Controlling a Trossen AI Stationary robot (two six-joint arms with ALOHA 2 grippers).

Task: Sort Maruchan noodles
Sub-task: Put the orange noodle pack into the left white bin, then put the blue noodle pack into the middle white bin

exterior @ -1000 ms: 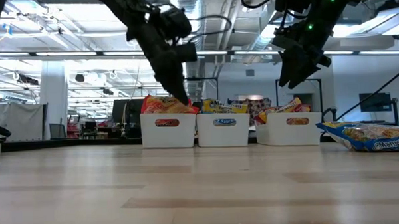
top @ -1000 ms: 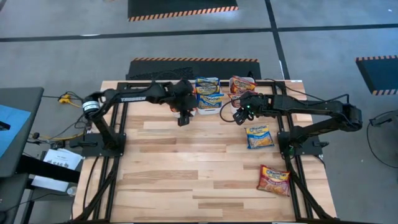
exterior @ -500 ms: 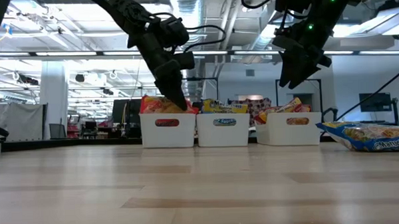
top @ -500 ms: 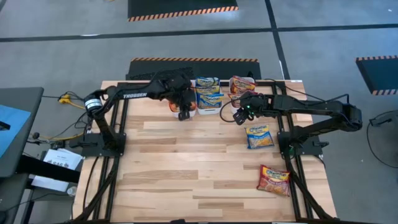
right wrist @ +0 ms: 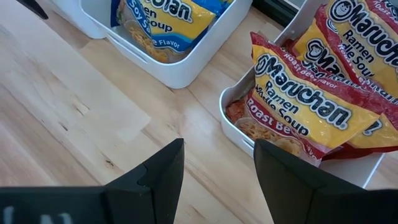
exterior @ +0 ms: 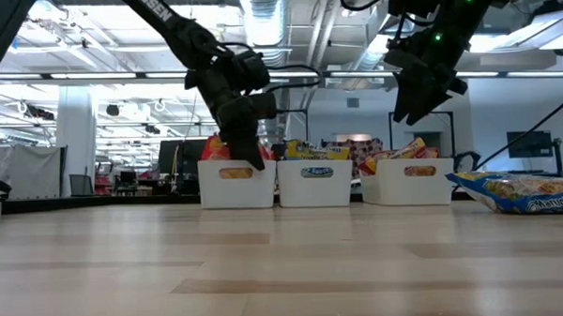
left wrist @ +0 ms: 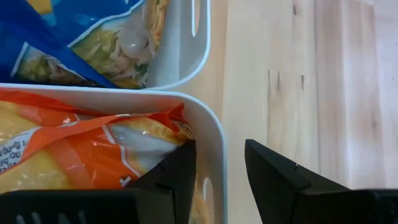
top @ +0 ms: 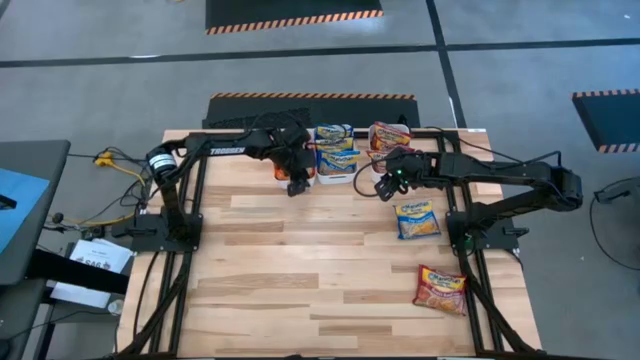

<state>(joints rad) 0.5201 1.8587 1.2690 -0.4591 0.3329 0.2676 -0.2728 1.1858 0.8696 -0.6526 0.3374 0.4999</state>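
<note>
Three white tubs stand in a row at the far edge. The left tub (left wrist: pixel 213 134) holds an orange Maruchan packet (left wrist: pixel 87 152), the middle tub (right wrist: pixel 186 68) blue packets (right wrist: pixel 165 18), the right tub (right wrist: pixel 233 127) dark red packets (right wrist: pixel 305 99). My left gripper (left wrist: pixel 221 149) is open, low over the left tub's near wall, one finger inside and one outside. My right gripper (right wrist: pixel 217 146) hangs open above bare table in front of the right tub. A blue packet (top: pixel 416 219) and a dark red packet (top: pixel 441 289) lie flat on the table. My left gripper comes from above, pointing down, with its fingers astride the left tub's near wall (left wrist: pixel 217 162). The inner finger (left wrist: pixel 177 171) stands against the orange packet's corner (left wrist: pixel 177 121). Whether it touches packet or wall, I cannot tell.
The loose packets lie toward the table's right edge, beside the right arm's base (top: pixel 480 225). The left arm (top: pixel 215 152) reaches along the far edge. Bare wood fills the middle and near left of the table (top: pixel 280 270).
My left gripper has moved almost straight down, from just above the left tub's near wall to astride it. My right gripper has kept still.
</note>
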